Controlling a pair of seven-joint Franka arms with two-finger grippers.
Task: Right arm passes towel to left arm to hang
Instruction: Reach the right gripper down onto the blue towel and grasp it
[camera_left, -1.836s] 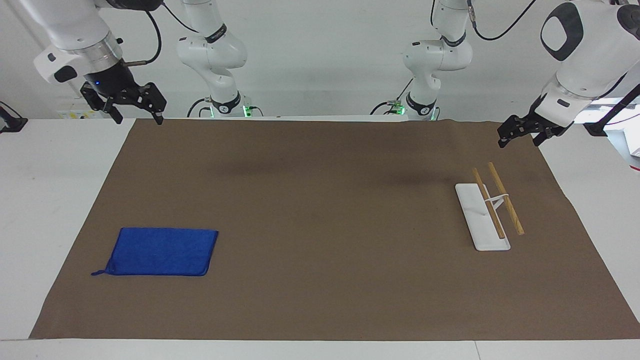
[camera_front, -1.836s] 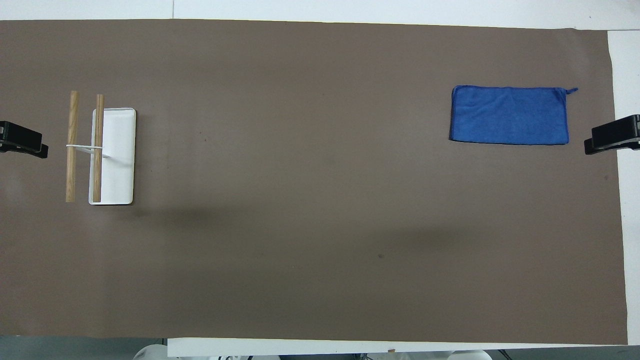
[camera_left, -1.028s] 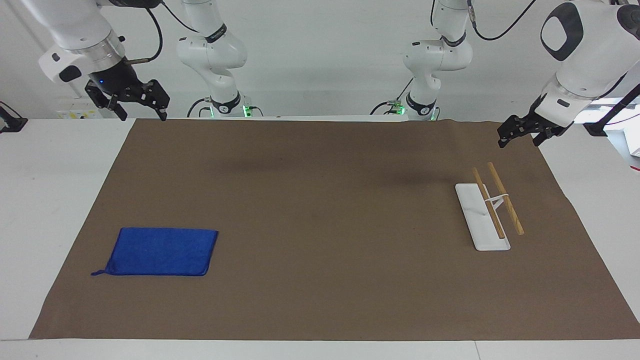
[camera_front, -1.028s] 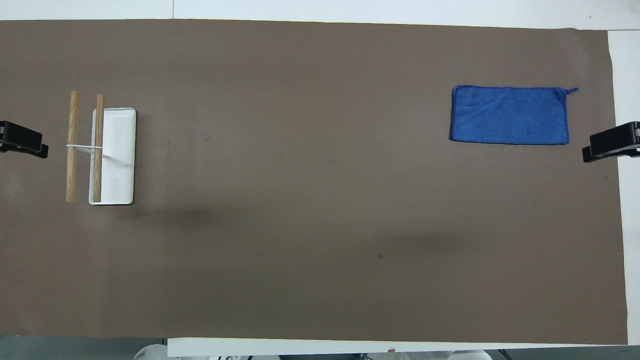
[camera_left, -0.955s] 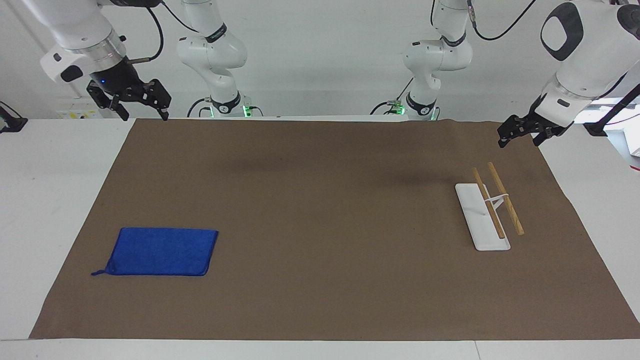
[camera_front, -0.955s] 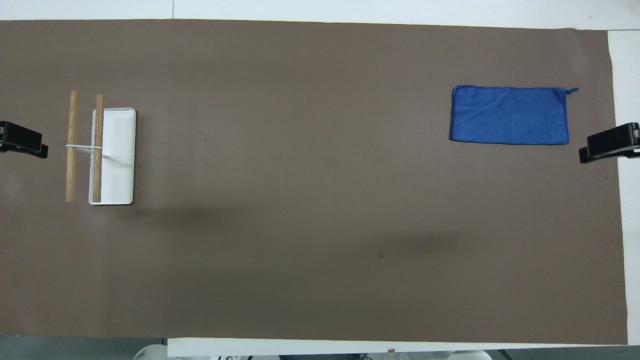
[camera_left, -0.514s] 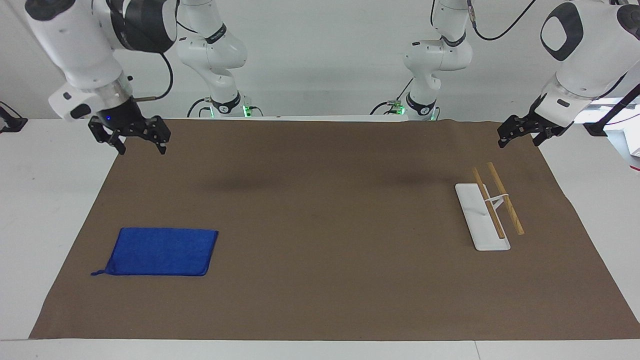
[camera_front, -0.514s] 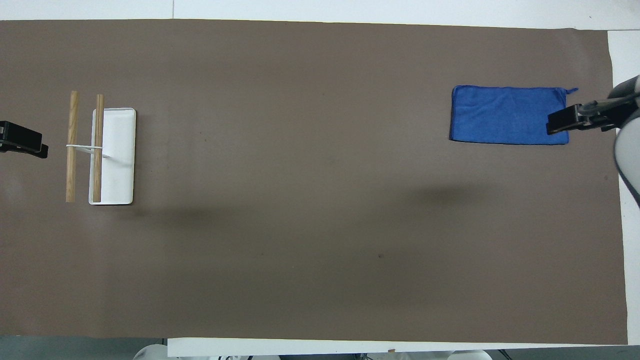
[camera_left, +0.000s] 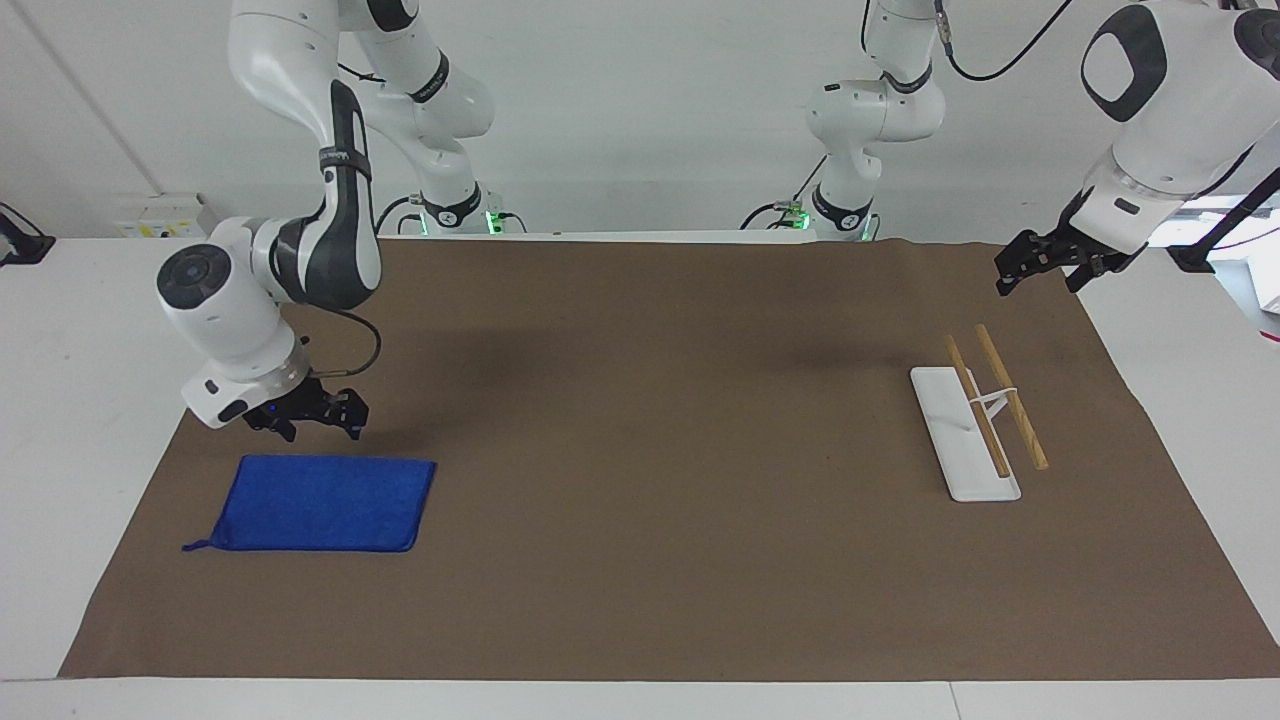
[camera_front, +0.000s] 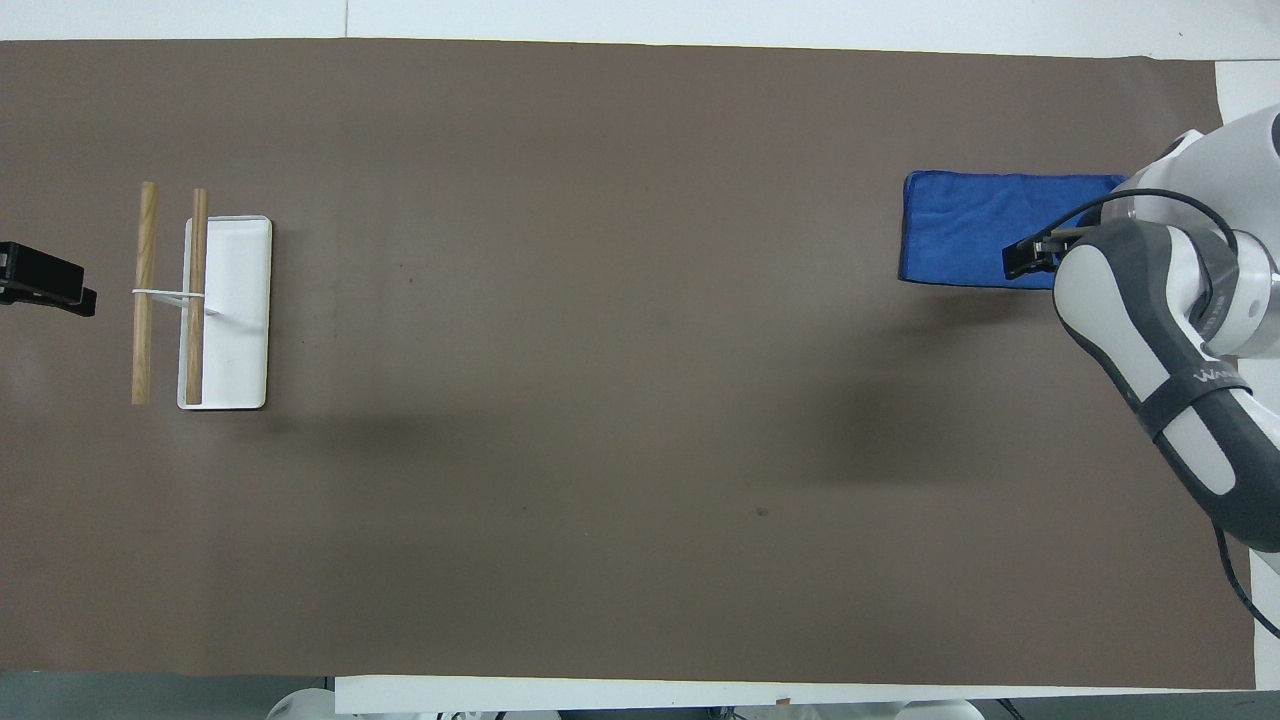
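The blue towel (camera_left: 320, 503) lies flat on the brown mat toward the right arm's end of the table, its loop tag at the corner farthest from the robots. My right gripper (camera_left: 316, 428) hangs open and empty, low over the towel's edge nearest the robots, not touching it. In the overhead view the right arm covers part of the towel (camera_front: 965, 225), and only a tip of the right gripper (camera_front: 1030, 256) shows. My left gripper (camera_left: 1036, 278) waits open and empty, raised over the mat's edge at the left arm's end, out past the rack.
A towel rack with a white base (camera_left: 945, 425) and two wooden bars (camera_left: 1012, 398) stands toward the left arm's end; it also shows in the overhead view (camera_front: 240, 340). The brown mat (camera_left: 640, 450) covers most of the table.
My right arm has swung down from high over the mat's side edge beside the towel, and its gripper now hangs low over the towel. The left arm, towel and rack have not moved.
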